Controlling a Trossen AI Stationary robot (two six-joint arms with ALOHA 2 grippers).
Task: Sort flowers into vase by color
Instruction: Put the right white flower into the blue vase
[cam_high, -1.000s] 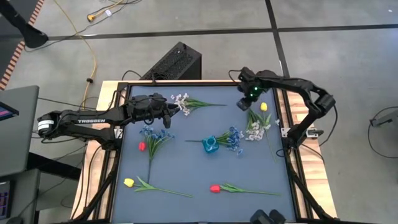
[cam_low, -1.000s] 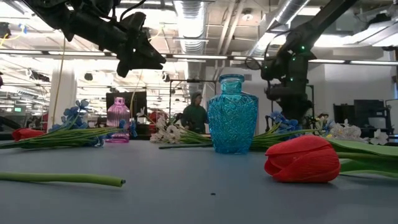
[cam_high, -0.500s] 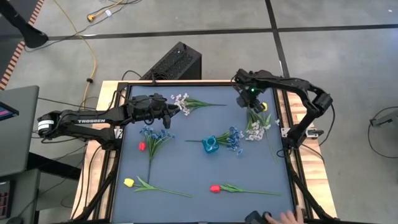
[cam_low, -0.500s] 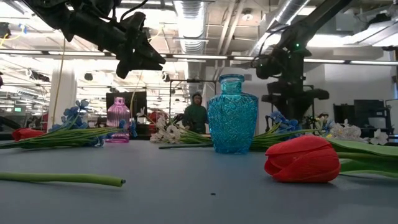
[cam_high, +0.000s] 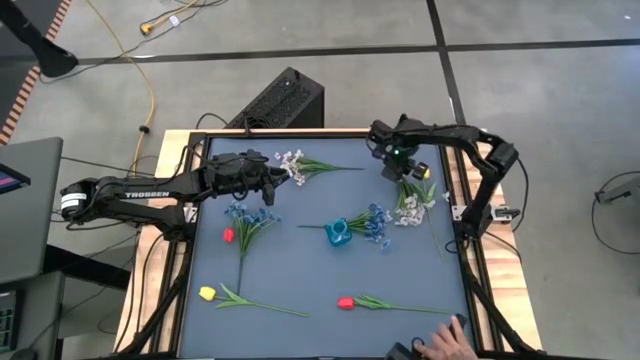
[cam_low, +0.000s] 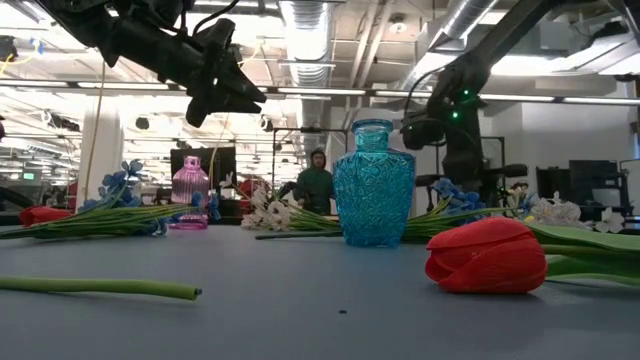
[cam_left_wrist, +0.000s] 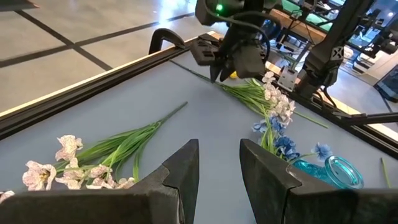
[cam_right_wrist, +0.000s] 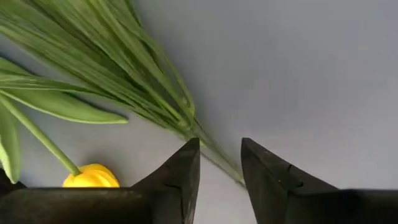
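**Q:** ok so where's everything sitting on the blue table top?

**A:** Flowers are all lying flat around the little turquoise cut-glass vase, which stands upright near the middle. A blue small-blossom sprig is just beside it, blossoms touching or nearly touching the glass. White small-blossom sprig is at the far edge, second blue sprig and a red tulip head are on the left side. Near edge has a yellow tulip on a green leafy stem and a red tulip with a long green stem. There's also a bunch of white blossoms on the right, and another yellow tulip head by the far right corner. Pink ribbed glass vase shows in the low view, behind the left-side flowers.

**Q:** and the grippers?

**A:** Right gripper is down low over a thin green stem, fingers parted a bit with the stem showing in the gap; nothing clamped. Left gripper hovers near the white sprig, fingers slightly apart, holding nothing.

**Q:** anyone around?

**A:** A person's hand at the near edge.
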